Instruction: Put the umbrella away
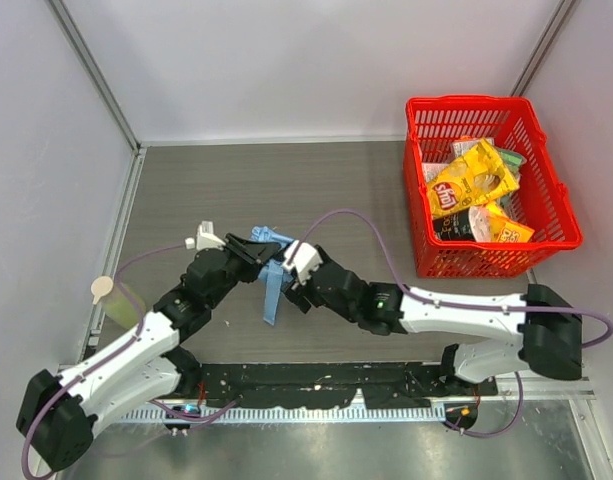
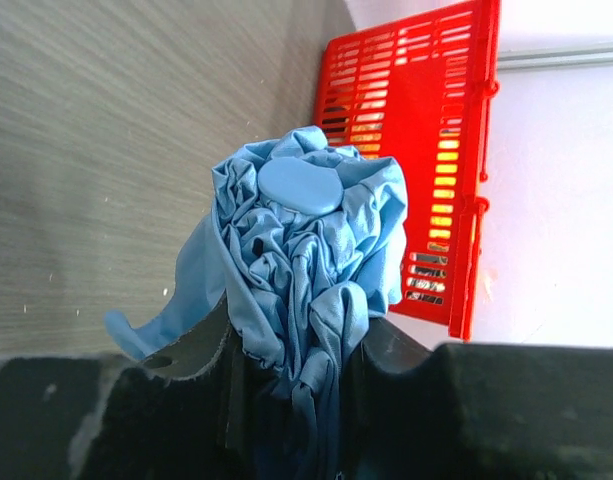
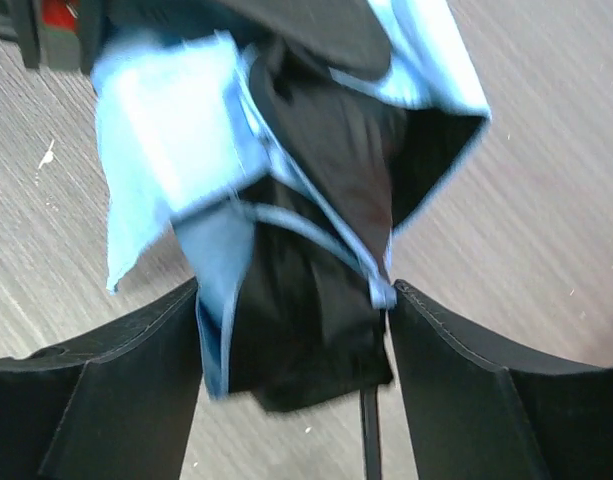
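Observation:
The umbrella (image 1: 272, 295) is a bunch of light sky-blue fabric held up between my two arms at the middle of the table, a loose strip hanging down toward the near edge. My left gripper (image 1: 254, 255) is shut on the bunched top end (image 2: 306, 250), whose round blue cap (image 2: 298, 185) points away from the camera. My right gripper (image 1: 286, 272) is opening on the other side. In the right wrist view its jaws (image 3: 296, 290) stand apart around folded fabric (image 3: 156, 130) with a black inner side. A thin black shaft (image 3: 367, 430) shows below.
A red plastic basket (image 1: 413, 180) with several snack bags stands at the back right; it also shows in the left wrist view (image 2: 416, 90). A pale yellow-green container (image 1: 118, 302) with a spoon-like stick stands at the left edge. Walls enclose the table.

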`<move>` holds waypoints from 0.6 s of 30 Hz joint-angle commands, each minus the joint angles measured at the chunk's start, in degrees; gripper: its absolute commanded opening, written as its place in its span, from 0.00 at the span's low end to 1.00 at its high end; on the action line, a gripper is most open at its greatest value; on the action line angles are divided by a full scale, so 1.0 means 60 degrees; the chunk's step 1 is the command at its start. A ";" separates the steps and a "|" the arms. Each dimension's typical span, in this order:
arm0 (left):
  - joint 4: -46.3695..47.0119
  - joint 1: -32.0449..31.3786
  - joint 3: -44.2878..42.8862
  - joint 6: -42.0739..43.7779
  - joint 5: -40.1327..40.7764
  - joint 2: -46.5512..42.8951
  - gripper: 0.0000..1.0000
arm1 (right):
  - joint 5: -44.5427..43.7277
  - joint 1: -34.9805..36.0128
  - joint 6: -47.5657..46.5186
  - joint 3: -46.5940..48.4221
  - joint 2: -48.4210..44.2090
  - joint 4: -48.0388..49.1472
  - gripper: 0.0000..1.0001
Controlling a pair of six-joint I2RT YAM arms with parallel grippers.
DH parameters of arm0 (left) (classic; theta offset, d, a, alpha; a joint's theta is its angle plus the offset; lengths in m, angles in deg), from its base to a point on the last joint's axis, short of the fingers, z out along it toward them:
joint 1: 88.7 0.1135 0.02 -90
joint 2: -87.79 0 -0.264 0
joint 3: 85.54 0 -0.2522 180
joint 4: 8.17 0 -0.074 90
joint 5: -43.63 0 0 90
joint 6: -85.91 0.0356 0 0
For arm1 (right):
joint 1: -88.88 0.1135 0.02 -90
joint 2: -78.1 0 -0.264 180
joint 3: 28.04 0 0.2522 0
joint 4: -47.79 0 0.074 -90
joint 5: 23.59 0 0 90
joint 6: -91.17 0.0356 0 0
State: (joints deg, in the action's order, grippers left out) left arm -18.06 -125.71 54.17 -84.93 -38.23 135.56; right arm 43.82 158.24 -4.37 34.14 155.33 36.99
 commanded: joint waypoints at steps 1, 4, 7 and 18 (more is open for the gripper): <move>0.2514 0.0061 0.0011 0.0596 0.0781 -0.0344 0.00 | -0.0337 0.0026 0.2167 -0.0380 -0.1298 -0.0374 0.74; 0.3468 0.0119 0.0041 0.0860 0.0782 -0.0286 0.00 | -0.0176 0.0026 0.2884 -0.0439 -0.1986 -0.1413 0.75; 0.3980 0.0221 -0.0120 0.1313 0.0738 -0.0271 0.00 | -0.0190 0.0026 0.3354 -0.0599 -0.2601 -0.1928 0.75; 0.7274 0.0588 -0.0091 0.1242 0.0270 0.0197 0.00 | 0.0644 -0.0164 0.6546 -0.1654 -0.5209 -0.1448 0.77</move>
State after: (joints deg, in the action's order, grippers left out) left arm 7.23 -123.29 55.40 -76.76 -35.12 135.87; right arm 45.55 157.95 24.31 24.96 127.90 24.49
